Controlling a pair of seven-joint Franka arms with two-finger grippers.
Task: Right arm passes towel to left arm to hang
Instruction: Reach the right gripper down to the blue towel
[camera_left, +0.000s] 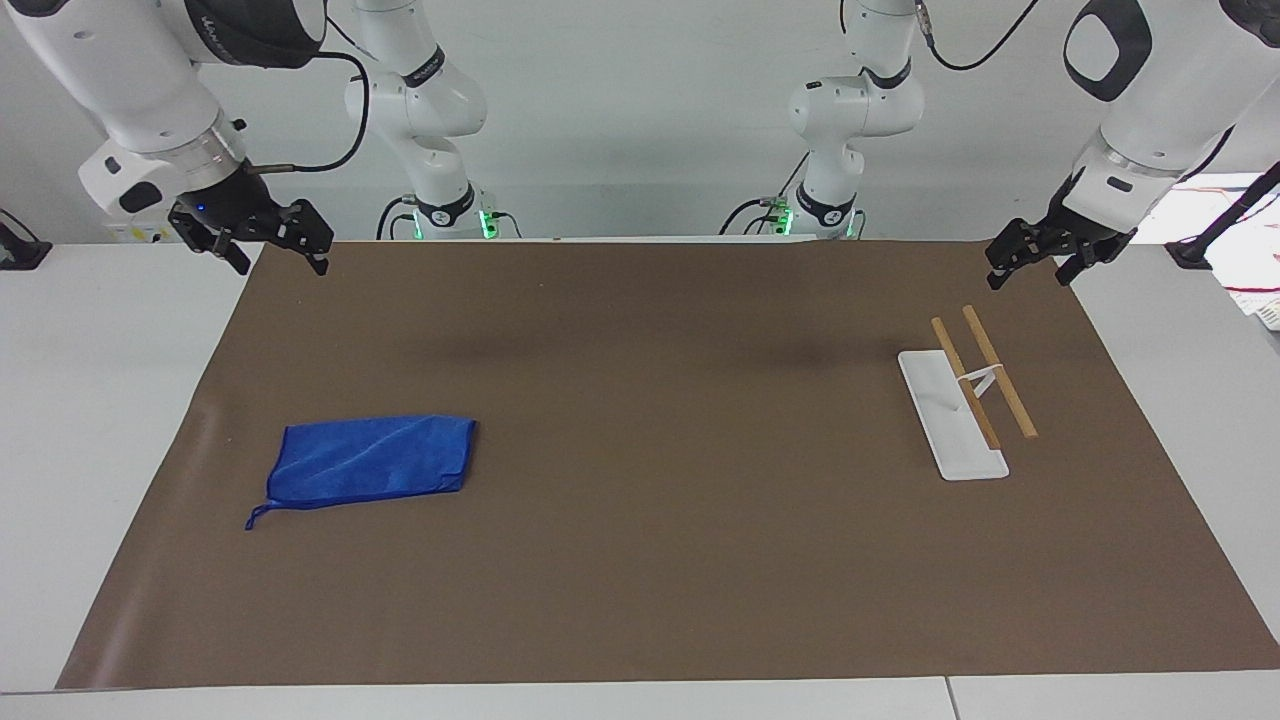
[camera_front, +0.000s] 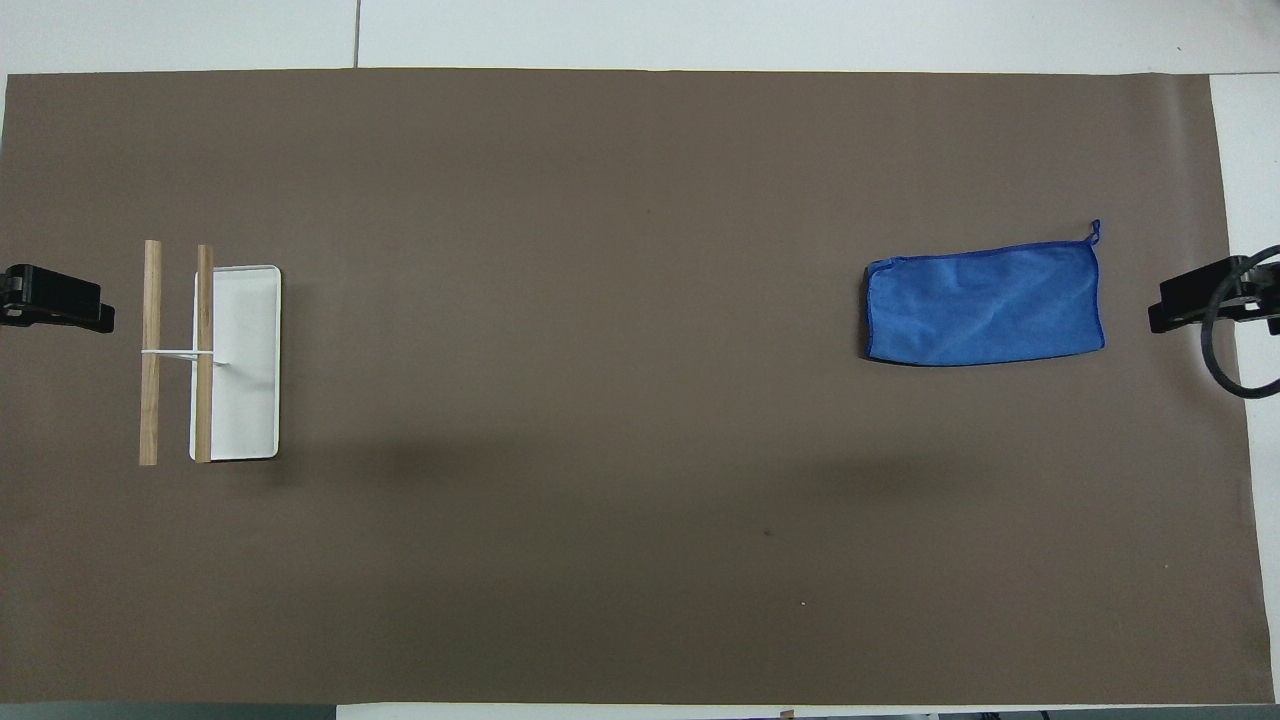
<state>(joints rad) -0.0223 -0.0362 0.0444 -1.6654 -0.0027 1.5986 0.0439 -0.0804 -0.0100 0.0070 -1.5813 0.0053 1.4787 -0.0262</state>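
A folded blue towel (camera_left: 375, 462) lies flat on the brown mat toward the right arm's end of the table; it also shows in the overhead view (camera_front: 985, 305). My right gripper (camera_left: 282, 262), with its black cable, is open and empty, up in the air over the mat's edge at that end, apart from the towel. A rack with a white base (camera_left: 950, 425) and two raised wooden bars (camera_left: 1000, 372) stands toward the left arm's end (camera_front: 245, 400). My left gripper (camera_left: 1030, 278) is open and empty over the mat's edge beside the rack.
The brown mat (camera_left: 640, 560) covers most of the white table. In the overhead view only the tips of the left gripper (camera_front: 55, 300) and the right gripper (camera_front: 1205, 305) show at the sides.
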